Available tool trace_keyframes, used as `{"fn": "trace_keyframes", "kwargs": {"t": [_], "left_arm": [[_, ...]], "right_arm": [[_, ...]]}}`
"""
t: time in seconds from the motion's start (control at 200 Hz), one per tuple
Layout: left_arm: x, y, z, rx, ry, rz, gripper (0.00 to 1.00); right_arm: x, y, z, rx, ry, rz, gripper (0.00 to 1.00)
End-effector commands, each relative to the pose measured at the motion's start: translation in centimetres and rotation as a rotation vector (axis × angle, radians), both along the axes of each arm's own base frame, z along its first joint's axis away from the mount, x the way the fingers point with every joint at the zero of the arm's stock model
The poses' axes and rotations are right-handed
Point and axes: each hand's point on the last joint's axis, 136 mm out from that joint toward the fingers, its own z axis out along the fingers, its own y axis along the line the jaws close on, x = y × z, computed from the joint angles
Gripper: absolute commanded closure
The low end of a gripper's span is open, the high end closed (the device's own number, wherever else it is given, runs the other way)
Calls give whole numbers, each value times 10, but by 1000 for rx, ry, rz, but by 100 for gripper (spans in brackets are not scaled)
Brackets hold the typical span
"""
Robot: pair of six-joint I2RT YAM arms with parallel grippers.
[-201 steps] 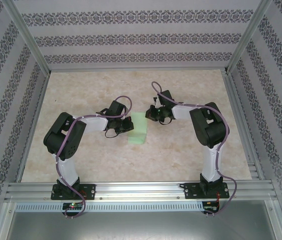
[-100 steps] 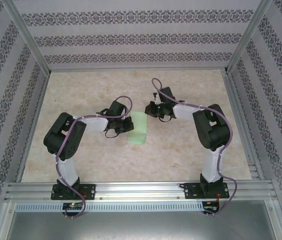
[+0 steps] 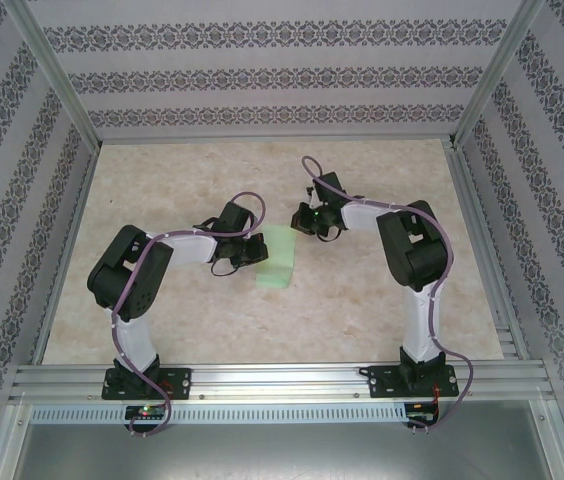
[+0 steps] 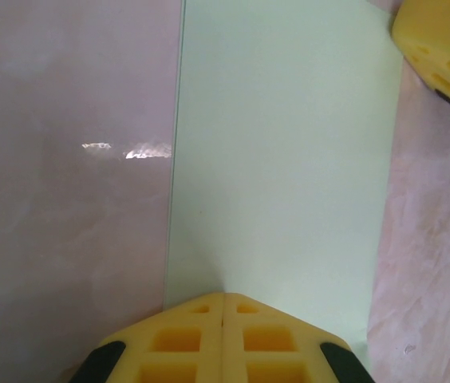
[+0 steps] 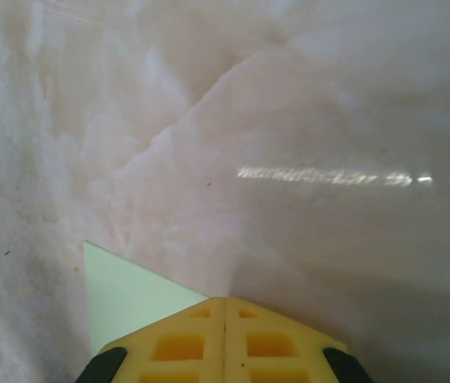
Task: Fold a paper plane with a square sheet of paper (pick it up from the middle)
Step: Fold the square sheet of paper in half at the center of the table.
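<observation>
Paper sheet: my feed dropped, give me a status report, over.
Left gripper shut, tip on sheet edge. Right gripper shut, at far corner. Sheet flat on table, narrow rectangle. No obstruction seen.

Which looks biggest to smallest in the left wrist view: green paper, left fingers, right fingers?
1. green paper
2. left fingers, enlarged by sitting nearest the camera
3. right fingers, partly cut off at the frame corner
</observation>
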Motion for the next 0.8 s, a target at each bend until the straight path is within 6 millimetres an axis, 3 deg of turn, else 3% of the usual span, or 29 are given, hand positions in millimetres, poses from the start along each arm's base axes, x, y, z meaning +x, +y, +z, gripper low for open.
{"fn": "trace_keyframes", "kwargs": {"t": [0.0,0.12,0.24,0.375,0.535,0.674,0.794], "left_arm": [[-66,56,-79,286,256,33,99],[-65,57,-78,287,254,37,99],[-65,56,-78,286,250,38,99],[-64,56,-78,285,247,41,99],[-65,57,-79,291,248,45,99],[-64,56,-80,289,249,45,99],[-65,54,-81,285,251,44,100]], "right_arm": [[18,-29,10,-81,-48,-65,100],[16,-26,47,-34,-119,-52,100],[-13,-5,63,53,-121,30,100],[-66,23,56,103,-55,144,100],[-114,39,47,145,13,220,100],[-134,45,37,143,52,260,100],[-139,51,31,145,76,281,100]]}}
